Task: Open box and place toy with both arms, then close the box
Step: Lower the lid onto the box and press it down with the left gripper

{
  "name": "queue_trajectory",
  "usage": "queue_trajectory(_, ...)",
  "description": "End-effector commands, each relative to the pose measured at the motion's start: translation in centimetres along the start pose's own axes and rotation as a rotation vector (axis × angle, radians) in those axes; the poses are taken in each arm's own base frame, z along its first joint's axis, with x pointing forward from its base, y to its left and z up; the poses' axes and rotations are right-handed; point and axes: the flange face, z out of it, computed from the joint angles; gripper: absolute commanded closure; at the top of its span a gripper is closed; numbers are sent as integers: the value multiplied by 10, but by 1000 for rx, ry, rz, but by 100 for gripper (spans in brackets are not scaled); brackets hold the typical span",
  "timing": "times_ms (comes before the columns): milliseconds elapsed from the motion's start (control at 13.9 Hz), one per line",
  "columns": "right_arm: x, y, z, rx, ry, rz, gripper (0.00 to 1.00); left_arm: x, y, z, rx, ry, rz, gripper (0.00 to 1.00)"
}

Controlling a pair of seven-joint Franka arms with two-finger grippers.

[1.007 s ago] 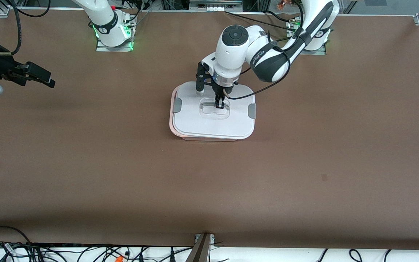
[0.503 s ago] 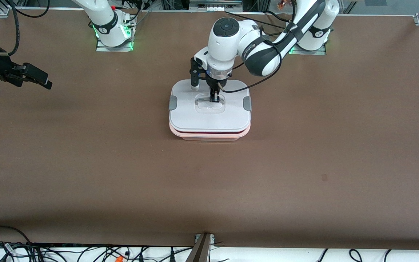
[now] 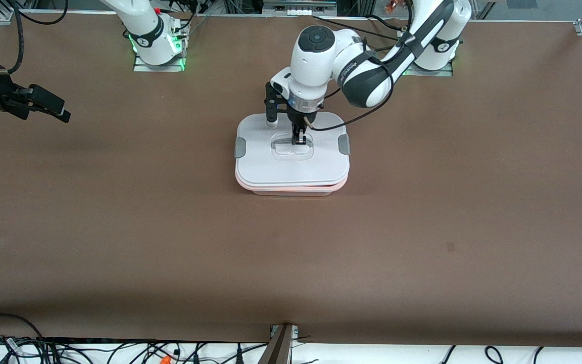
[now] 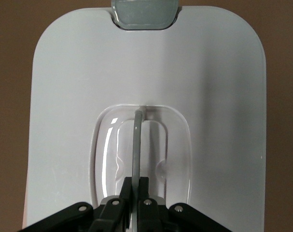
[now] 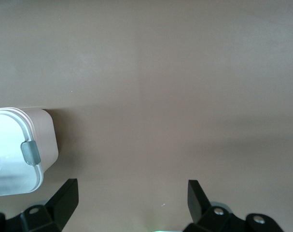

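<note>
The box (image 3: 291, 188) stands mid-table, its pale pink base showing under the white lid (image 3: 281, 169). The lid lies on the base with grey clips (image 3: 240, 147) at both ends. My left gripper (image 3: 298, 140) is shut on the lid's clear centre handle. In the left wrist view the left gripper (image 4: 136, 186) pinches the handle (image 4: 136, 140), and one grey clip (image 4: 144, 8) shows on the lid (image 4: 69, 96). My right gripper (image 3: 61, 112) hangs open and empty in the air at the right arm's end of the table. The right wrist view shows that gripper (image 5: 132, 198) over bare table, with the box's corner (image 5: 45, 140) at the edge. The toy is out of view.
The brown table (image 3: 422, 227) spreads wide around the box. The arm bases (image 3: 157, 48) stand along its edge farthest from the front camera. Cables and a metal bracket (image 3: 281, 344) run along the nearest edge.
The left gripper nudged the lid from its offset toward the left arm's end until it was over the base. The right gripper drifted slightly outward.
</note>
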Motion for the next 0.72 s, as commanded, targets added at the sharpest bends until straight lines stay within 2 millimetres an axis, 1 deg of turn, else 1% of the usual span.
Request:
queue_trajectory(0, 1, -7, -1, -12, -13, -11, 0, 4, -5, -2, 41, 15, -2, 100)
queue_trajectory(216, 2, -7, 2, -21, -20, -12, 0, 6, -7, -6, 92, 30, 12, 100)
queue_trajectory(360, 2, -8, 2, -19, -19, -12, 0, 8, -4, -7, 130, 19, -14, 100)
queue_trajectory(647, 2, -11, 3, -20, -22, -18, 0, 9, 1, -2, 125, 15, -16, 100)
